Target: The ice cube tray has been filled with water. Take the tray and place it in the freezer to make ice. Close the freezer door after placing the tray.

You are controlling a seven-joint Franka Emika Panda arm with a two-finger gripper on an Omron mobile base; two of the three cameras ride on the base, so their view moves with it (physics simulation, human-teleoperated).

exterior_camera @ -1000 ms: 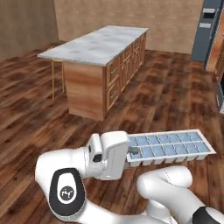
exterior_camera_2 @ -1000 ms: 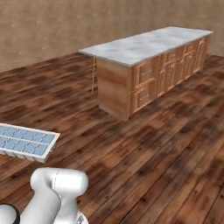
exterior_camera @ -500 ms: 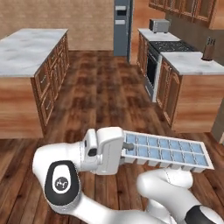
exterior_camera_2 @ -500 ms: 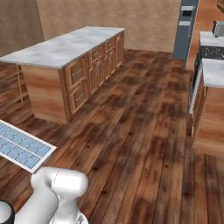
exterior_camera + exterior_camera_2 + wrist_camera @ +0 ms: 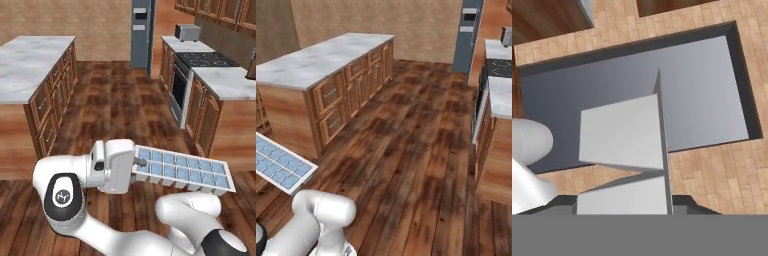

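The tray (image 5: 184,170), its cells filled with pale blue water (image 5: 172,171), hangs level in the air above the wooden floor (image 5: 120,107), held at one short end. My gripper (image 5: 138,162) is clamped on that end, fingers close together. The freezer (image 5: 142,32) stands well apart at the far wall. An island (image 5: 326,60) lies left; a stove (image 5: 207,59) and toaster (image 5: 186,32) lie right.
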